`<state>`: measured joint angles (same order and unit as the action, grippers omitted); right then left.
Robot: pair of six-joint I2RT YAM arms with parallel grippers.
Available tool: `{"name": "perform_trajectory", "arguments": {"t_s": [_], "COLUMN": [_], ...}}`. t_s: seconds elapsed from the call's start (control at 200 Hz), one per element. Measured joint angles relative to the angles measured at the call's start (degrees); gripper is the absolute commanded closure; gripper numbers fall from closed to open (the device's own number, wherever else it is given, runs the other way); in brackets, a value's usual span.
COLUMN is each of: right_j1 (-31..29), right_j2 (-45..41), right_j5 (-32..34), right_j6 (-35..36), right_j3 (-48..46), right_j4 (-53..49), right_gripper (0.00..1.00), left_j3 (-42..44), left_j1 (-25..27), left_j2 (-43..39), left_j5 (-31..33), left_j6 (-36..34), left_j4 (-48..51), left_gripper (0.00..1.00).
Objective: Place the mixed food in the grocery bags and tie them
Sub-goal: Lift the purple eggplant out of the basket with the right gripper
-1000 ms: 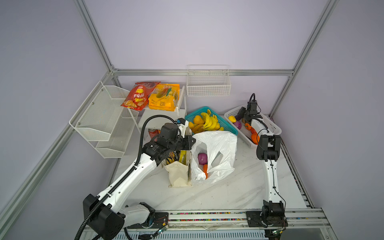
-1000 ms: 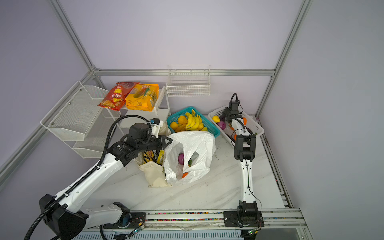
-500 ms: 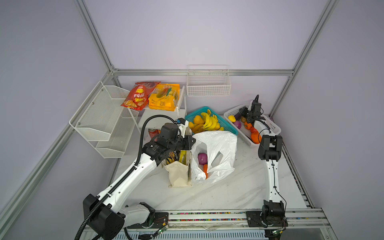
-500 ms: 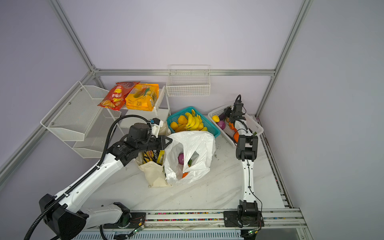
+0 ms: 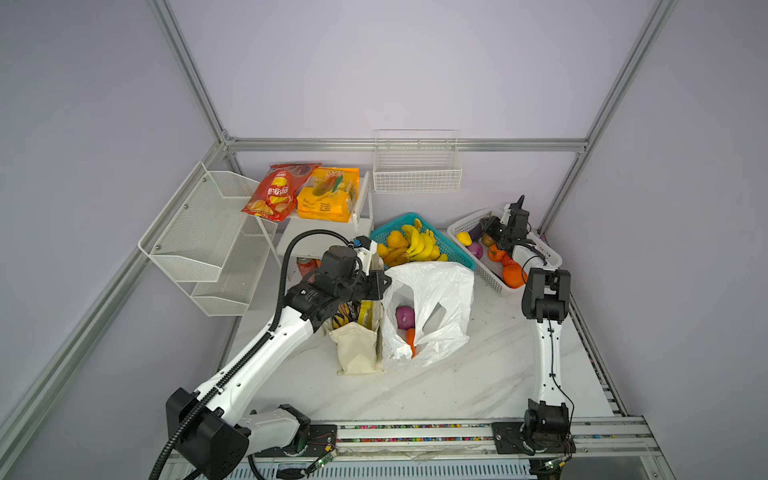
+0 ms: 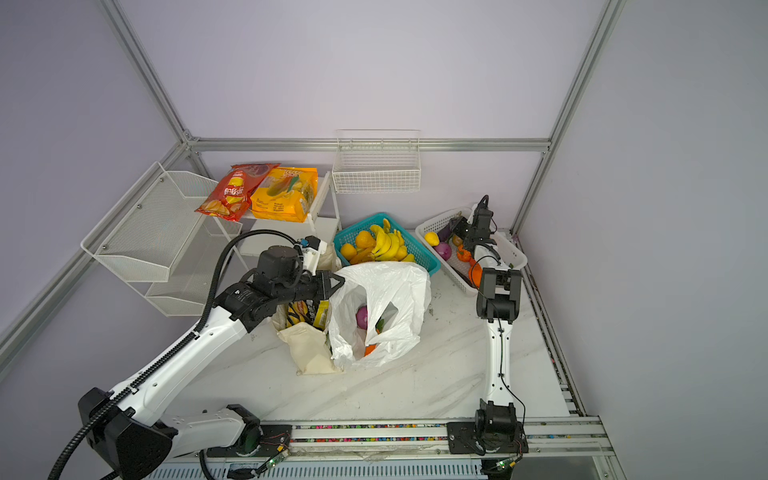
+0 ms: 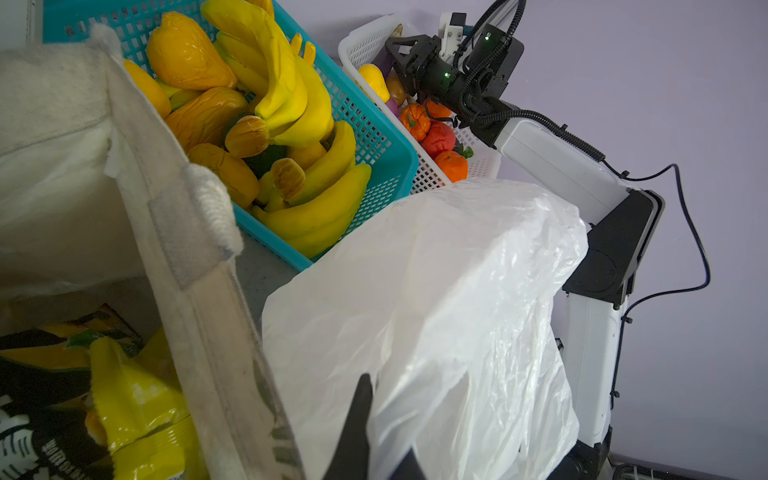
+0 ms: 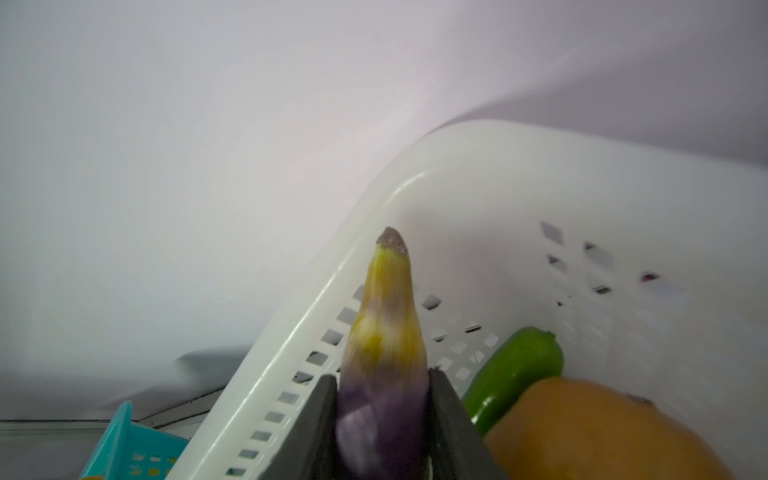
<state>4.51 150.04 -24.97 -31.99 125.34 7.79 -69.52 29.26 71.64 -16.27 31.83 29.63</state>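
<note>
The white plastic bag [image 5: 440, 299] stands open at the table's middle with a purple onion [image 5: 405, 318] and a carrot inside. My left gripper [image 5: 384, 283] is shut at its back left rim; one black finger [image 7: 357, 419] shows against the plastic. Beside it stands the cream tote [image 5: 357, 349], which holds the black chip bag [image 7: 37, 374] and the yellow snack packet [image 7: 133, 399]. Bananas [image 5: 419, 245] lie in the teal basket [image 5: 459, 254]. Inside the white basket [image 5: 463, 221], my right gripper [image 8: 382, 388] is shut on the purple eggplant [image 8: 382, 357], its yellow tip pointing out past the fingers.
More toy produce fills the white basket: a lemon [image 5: 463, 238], oranges [image 5: 513, 276], a green pepper [image 8: 515, 365]. A red chip bag [image 5: 278, 191] and an orange packet [image 5: 328, 195] lie on the white shelf at the back left. A wire basket [image 5: 415, 166] hangs on the back wall.
My right gripper has shifted a little to the right inside the white basket and its jaws have narrowed onto the eggplant. The left arm and both bags have stayed still.
</note>
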Motion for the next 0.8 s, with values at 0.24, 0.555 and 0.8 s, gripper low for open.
{"name": "perform_trajectory", "arguments": {"t_s": [0.24,0.555,0.8], "right_j1": [1.31,1.7,1.05], "right_j2": [-9.07,-25.49,-40.81], "right_j5": [0.63,8.24,15.37], "right_j6": [-0.9,-0.07,1.57], "right_j3": [-10.19,-21.86,-38.12], "right_j4": [2.4,8.22,13.75], "right_gripper": [0.8,0.82,0.82], "left_j3": [0.0,0.0,0.0], "left_j1": [0.0,0.0,0.0], "left_j2": [0.0,0.0,0.0], "left_j5": [-0.02,-0.37,-1.38], "left_j6": [0.0,-0.11,-0.04], "left_j4": [-0.2,-1.01,-2.14], "left_gripper": [1.0,1.0,1.0]}}
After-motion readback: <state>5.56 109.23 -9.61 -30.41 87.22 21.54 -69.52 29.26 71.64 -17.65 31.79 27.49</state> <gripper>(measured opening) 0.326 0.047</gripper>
